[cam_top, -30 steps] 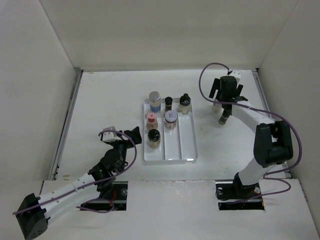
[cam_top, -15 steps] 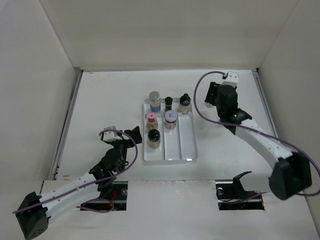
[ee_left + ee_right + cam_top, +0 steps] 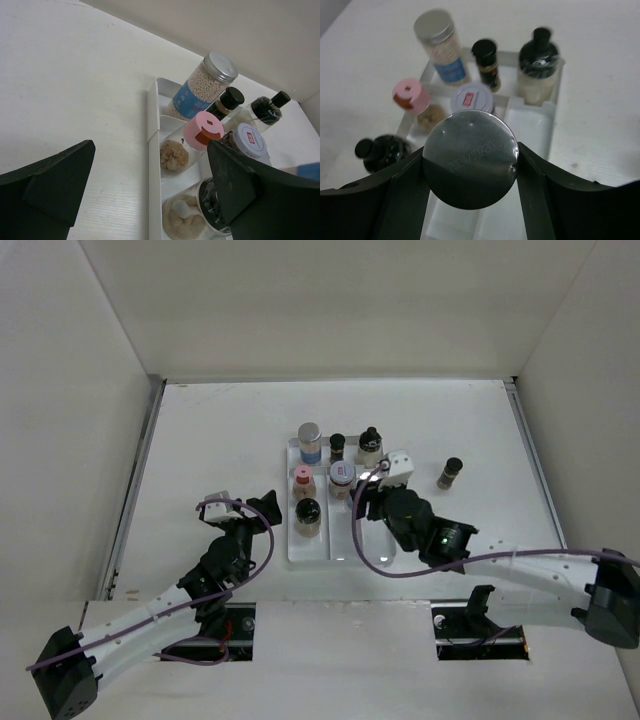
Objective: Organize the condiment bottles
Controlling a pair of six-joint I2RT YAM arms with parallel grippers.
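Your right gripper is clamped on a rigid, slick metal-bottomed jar above the tray; squeeze its straight sides. The left gripper stands apart.

Both arms are built from white shell links joined by black joint housings. A thin purple cable runs in loose loops along each arm, curling out past the wrist before tucking back in. The left arm ends near the bench edge in a blocky black joint; the right arm has a similar black elbow at the far right. Each wrist carries a small white camera block. A tiny green light glows on the right arm's black wrist housing. The fingers are matte black, broad and wedge-shaped with flat faces.
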